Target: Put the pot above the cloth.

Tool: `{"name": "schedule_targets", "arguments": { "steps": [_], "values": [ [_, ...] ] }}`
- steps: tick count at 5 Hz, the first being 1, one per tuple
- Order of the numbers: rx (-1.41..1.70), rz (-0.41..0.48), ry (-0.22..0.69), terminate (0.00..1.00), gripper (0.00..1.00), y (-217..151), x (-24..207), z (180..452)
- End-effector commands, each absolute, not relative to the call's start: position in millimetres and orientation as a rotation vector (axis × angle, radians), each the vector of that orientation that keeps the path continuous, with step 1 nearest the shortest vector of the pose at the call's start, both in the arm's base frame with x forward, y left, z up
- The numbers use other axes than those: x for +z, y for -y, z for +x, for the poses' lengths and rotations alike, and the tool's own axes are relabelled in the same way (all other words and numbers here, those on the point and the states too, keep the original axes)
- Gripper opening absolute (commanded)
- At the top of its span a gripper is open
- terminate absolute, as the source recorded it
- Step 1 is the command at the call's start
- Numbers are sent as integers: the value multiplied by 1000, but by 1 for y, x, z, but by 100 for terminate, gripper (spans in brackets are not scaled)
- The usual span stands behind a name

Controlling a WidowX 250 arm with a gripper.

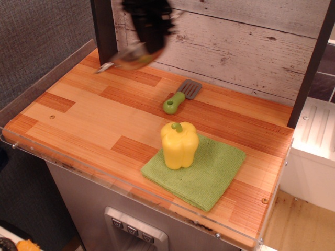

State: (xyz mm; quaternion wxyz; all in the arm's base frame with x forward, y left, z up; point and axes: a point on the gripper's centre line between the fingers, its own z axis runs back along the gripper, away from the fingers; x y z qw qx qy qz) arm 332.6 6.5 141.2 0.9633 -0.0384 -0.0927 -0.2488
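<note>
Wooden counter (94, 120), blurred tool (149, 31) raised at back, carrying pot (128, 58)

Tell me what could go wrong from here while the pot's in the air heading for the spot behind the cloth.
1. The pot hangs tilted from the motion-blurred gripper, seemingly held by one edge, so it might slip or swing during the carry.
2. The spatula lies on the counter behind the cloth, so a low descent there could knock it.
3. The yellow pepper stands tall on the cloth's left part; a low pass could tip it.
</note>
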Motion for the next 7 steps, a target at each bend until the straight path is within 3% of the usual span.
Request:
{"name": "schedule_targets", "arguments": {
  "steps": [1,3,7],
  "values": [
    [-674,-85,166,0,0,47,133,334],
    [-757,-126,76,0,0,78,101,336],
    [-773,-141,25,0,0,97,72,348]
  ]
}}
